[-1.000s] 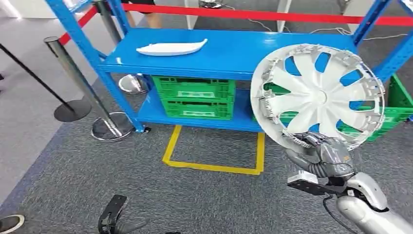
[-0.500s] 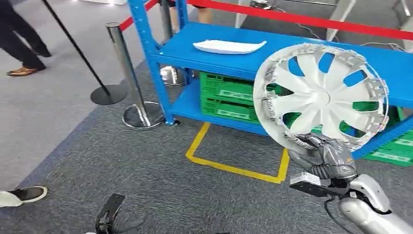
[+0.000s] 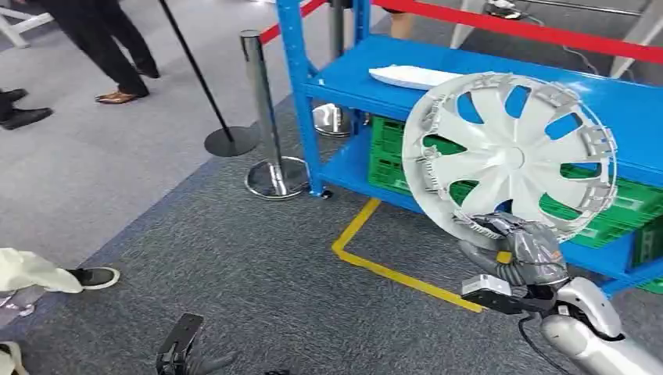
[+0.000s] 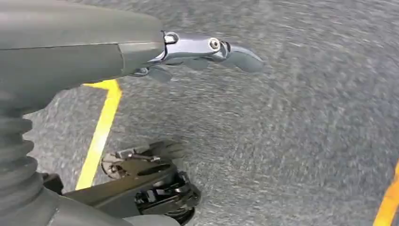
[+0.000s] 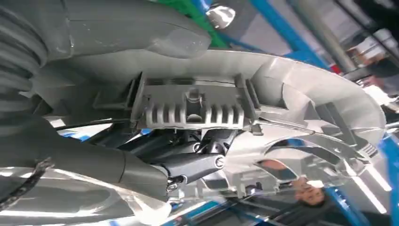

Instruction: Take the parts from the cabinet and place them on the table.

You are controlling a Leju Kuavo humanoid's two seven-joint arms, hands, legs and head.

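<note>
A: Where is the round white plastic wheel cover (image 3: 510, 154) with curved spokes?

B: At the right of the frame, upright, its lower rim gripped by the right hand (image 3: 522, 248), in front of the blue metal shelf (image 3: 438, 82).

A: And the left hand (image 4: 197, 49)?

B: It hangs over the grey carpet floor (image 3: 258, 266), fingers apart, grasping nothing. A long white plastic trim piece (image 3: 414, 76) lies on the shelf.

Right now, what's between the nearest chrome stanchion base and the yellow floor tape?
In the head view, the blue rack's corner leg stands between the stanchion base and the yellow floor tape; otherwise just grey carpet.
</note>
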